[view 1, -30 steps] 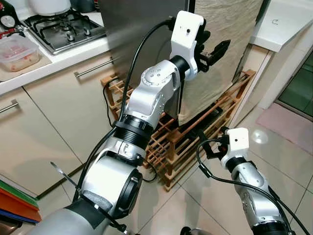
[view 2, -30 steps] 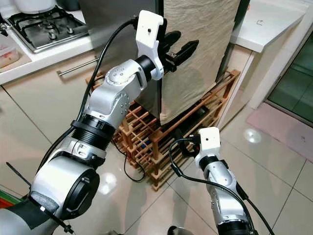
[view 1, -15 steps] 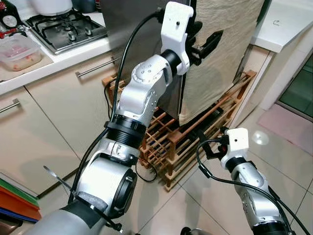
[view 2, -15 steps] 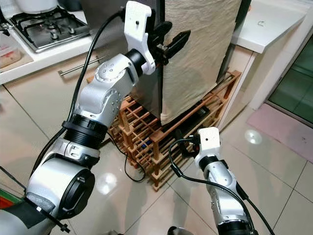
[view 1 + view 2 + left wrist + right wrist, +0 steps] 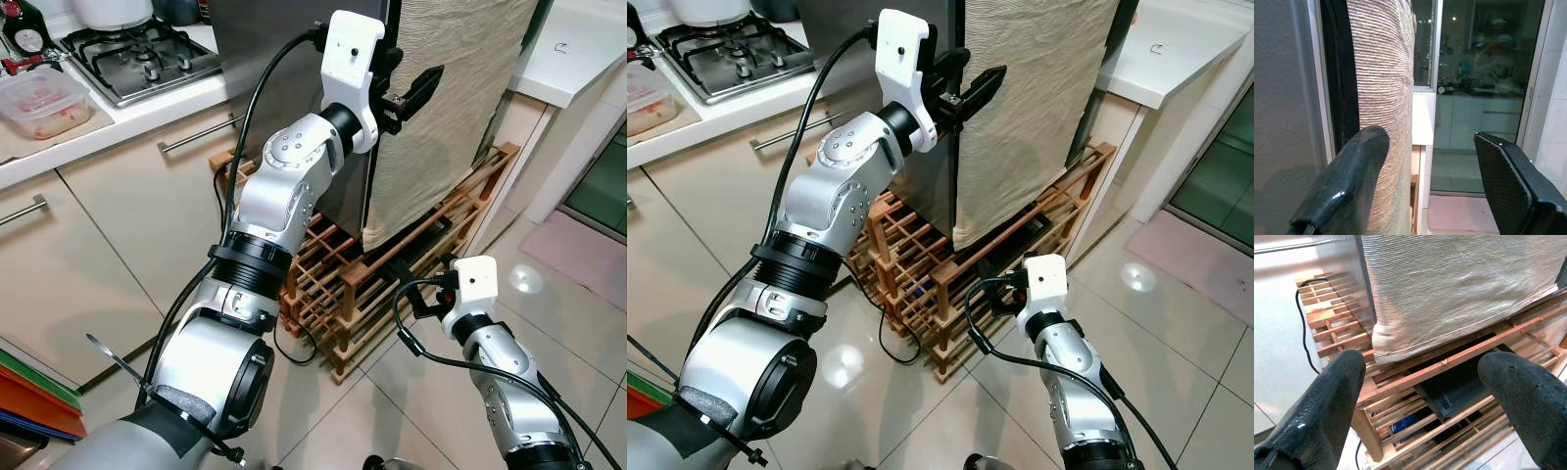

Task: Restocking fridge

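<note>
The fridge (image 5: 265, 39) is a tall steel box standing on a wooden rack (image 5: 333, 294). A beige woven cloth (image 5: 460, 88) hangs down over its side. My left gripper (image 5: 411, 78) is raised to the fridge's front corner and is open, with nothing between its fingers. In the left wrist view one finger (image 5: 1352, 166) lies close to the cloth's edge (image 5: 1383, 98) and the dark strip (image 5: 1339, 73) beside it. My right gripper (image 5: 1422, 367) hangs low and open, facing the rack below the cloth's hem.
A counter with a gas hob (image 5: 147, 59) and a lidded food tub (image 5: 39, 98) runs on the left above cabinet doors (image 5: 98, 245). A black cable (image 5: 1303, 333) trails by the rack. A white counter (image 5: 578, 49) and a floor mat (image 5: 578, 245) lie right.
My left gripper has moved slightly to the left, closer to the fridge's front corner, then held still. The right arm has not moved. The camera has shifted slightly.
</note>
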`<state>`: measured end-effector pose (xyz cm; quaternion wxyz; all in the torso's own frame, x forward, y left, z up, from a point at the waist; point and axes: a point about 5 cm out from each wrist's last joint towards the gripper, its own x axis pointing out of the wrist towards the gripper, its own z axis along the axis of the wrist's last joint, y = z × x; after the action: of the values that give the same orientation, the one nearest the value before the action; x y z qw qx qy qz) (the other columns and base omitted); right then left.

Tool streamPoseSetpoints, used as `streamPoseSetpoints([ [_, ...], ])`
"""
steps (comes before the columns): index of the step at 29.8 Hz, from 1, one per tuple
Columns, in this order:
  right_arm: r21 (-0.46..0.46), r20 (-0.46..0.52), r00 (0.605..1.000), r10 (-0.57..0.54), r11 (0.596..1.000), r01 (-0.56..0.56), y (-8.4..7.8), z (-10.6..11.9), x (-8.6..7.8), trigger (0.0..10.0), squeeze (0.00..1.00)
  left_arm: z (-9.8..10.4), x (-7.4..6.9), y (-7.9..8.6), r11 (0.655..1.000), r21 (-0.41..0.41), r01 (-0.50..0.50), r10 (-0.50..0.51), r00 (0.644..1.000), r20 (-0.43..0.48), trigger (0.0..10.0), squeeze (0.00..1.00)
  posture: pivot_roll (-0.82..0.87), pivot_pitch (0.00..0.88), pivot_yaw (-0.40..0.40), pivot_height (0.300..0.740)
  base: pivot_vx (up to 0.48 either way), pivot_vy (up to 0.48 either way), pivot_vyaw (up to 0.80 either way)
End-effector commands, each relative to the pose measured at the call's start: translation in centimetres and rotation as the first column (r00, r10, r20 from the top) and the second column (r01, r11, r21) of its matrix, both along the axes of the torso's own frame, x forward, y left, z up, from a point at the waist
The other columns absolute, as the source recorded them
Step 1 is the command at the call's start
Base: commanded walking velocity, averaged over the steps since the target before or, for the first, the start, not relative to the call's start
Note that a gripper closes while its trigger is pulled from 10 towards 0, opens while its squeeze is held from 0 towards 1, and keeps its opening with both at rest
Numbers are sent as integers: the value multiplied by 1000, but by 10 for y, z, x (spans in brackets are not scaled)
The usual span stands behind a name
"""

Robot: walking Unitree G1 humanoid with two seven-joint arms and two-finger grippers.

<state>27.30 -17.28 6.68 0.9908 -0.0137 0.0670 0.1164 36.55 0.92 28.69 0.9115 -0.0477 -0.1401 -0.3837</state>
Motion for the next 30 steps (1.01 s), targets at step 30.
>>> streamPoseSetpoints([
  [30,-17,24,999,-48,999,48,-4,-3,1,10000,0,-76,24,69,854,7,-520,512,839,-183,10000,0,-97,26,25,740,0,0,0],
])
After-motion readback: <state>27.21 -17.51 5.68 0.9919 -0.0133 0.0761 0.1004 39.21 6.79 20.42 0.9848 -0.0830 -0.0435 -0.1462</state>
